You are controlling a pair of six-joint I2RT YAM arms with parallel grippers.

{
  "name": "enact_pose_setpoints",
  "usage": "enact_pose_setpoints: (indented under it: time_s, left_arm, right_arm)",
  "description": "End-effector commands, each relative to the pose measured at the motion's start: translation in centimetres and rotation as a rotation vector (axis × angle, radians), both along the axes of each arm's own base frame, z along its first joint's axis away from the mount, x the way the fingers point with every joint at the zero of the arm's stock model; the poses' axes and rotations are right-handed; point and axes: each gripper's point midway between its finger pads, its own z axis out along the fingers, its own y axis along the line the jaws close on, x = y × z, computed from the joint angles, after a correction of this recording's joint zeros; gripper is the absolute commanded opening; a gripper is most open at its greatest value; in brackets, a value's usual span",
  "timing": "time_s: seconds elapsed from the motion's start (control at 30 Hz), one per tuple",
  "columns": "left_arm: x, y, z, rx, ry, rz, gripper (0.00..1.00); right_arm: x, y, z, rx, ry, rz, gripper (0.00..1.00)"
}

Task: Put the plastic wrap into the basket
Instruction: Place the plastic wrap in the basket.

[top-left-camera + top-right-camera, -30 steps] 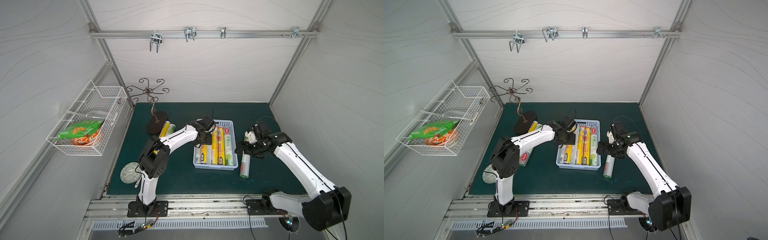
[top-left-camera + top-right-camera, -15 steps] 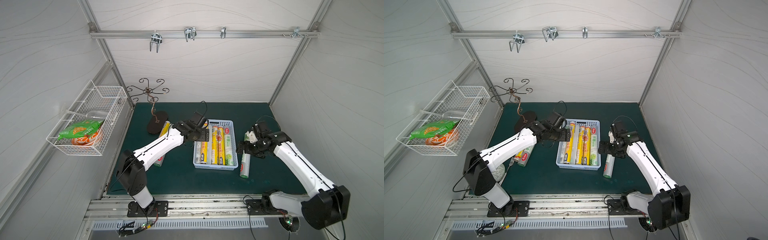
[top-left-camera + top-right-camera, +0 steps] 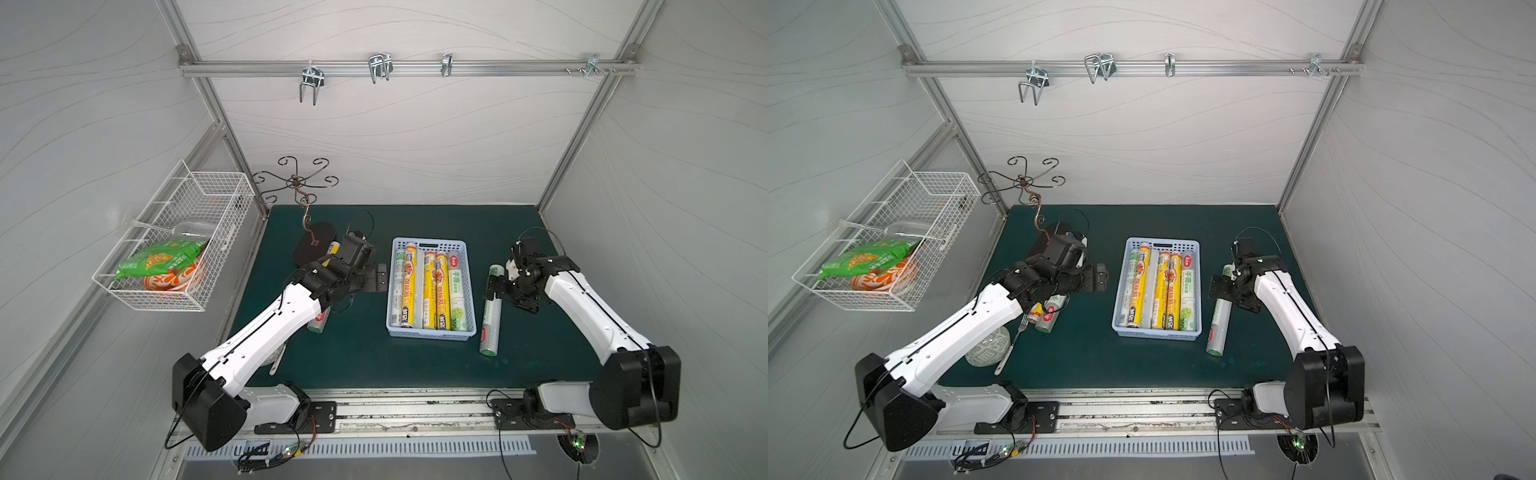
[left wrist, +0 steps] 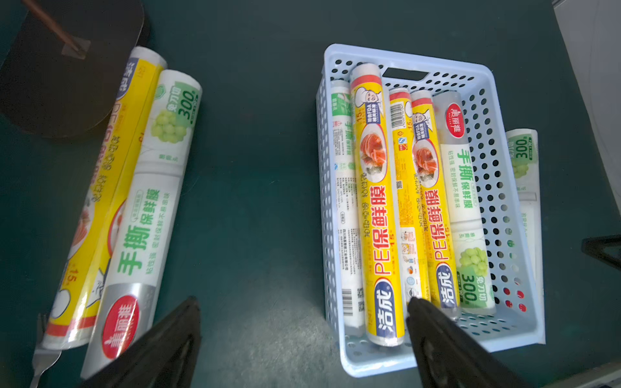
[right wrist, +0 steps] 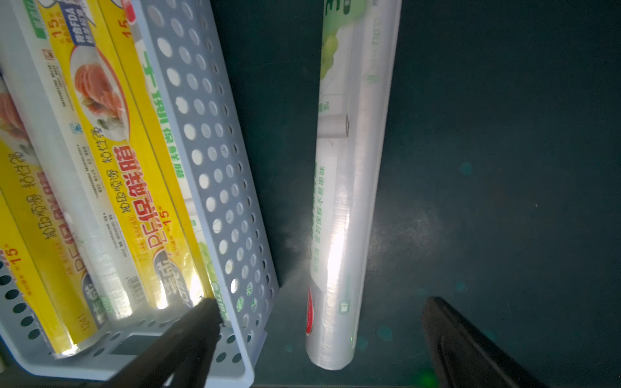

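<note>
Several rolls stowed: the plastic wrap [image 3: 430, 291] lies lengthwise and side by side in the light blue basket [image 3: 430, 333], with yellow labels in the middle and white-and-green ones along both long walls.
Loose roll, right side: a white-and-green loose roll [image 3: 490, 311] lies on the green mat [image 3: 357, 357], just beside the basket's right wall and roughly parallel to it.
Loose pair, left side: a yellow roll [image 4: 100, 188] and a white roll [image 4: 144, 215] lie touching along their length, well apart from the basket. Their far ends are at the dark stand base [image 4: 64, 67], and a fork [image 3: 1011, 347] is at their near ends.
Left gripper: the left gripper [image 4: 302, 299] has its jaws spread wide and holds nothing. It is above bare mat, between the left pair and the basket.
Right gripper: the right gripper [image 5: 322, 300] has its jaws spread wide and grasps nothing. In the right wrist view the loose roll's end lies between the fingers, one finger over the basket's corner and the other over the mat. It does not touch the roll.
</note>
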Motion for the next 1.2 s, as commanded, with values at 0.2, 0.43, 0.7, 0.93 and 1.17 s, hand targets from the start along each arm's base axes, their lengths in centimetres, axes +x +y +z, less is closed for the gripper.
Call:
enact_pose_setpoints:
  time_s: [0.2, 0.43, 0.7, 0.93, 1.17]
  left_arm:
    - [-4.2, 1.6, -3.0, -0.084, 0.113, -0.028, 0.98]
    - [-5.6, 2.3, -4.6, -0.075, 0.158, -0.013, 0.98]
    - [-4.6, 4.1, -3.7, 0.003, 0.094, 0.046, 0.98]
    - [-4.4, 5.2, -3.9, 0.078, 0.033, 0.025, 0.97]
    - [-3.4, 4.8, -4.4, 0.082, 0.073, 0.002, 0.97]
  right_arm:
    - [2.3, 0.2, -2.7, 0.016, 0.033, -0.038, 0.99]
    - [3.2, 0.1, -5.6, -0.01, 0.089, -0.046, 0.99]
    - [3.1, -0.1, -7.6, -0.031, 0.155, -0.045, 0.97]
    - [1.7, -0.1, -9.3, -0.039, 0.252, -0.032, 0.9]
    - [1.1, -0.5, -10.1, -0.063, 0.279, -0.03, 0.81]
